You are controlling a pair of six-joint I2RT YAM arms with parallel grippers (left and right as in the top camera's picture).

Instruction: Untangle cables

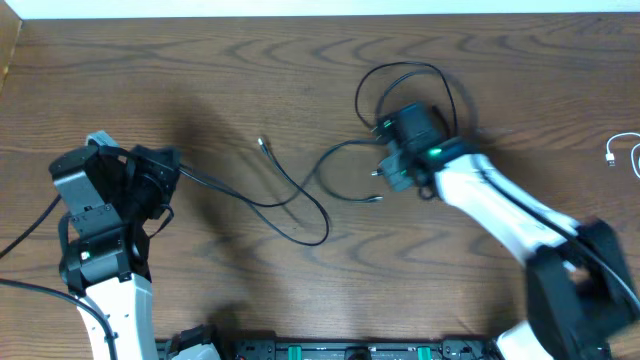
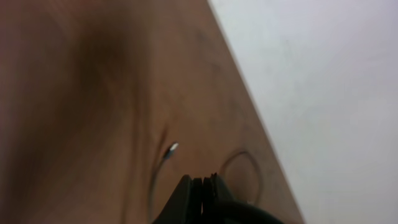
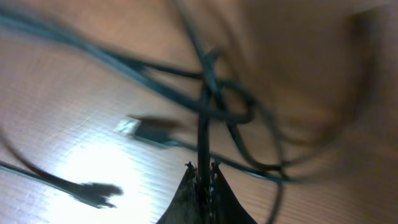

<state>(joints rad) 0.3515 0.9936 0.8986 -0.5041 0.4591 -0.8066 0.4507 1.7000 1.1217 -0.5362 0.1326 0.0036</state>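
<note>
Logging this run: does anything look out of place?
The white cable lies alone at the right edge of the table, far from the black cables tangled mid-table. Nothing looks spilled or damaged.

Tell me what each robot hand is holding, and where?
Right gripper: a mid-length strand of the black cable tangle. Left gripper: a loose black cable, seemingly partway along.

L gripper [image 2: 200, 184] high at left, R gripper [image 3: 203, 172] reaching far (both jaws pinched closed).
</note>
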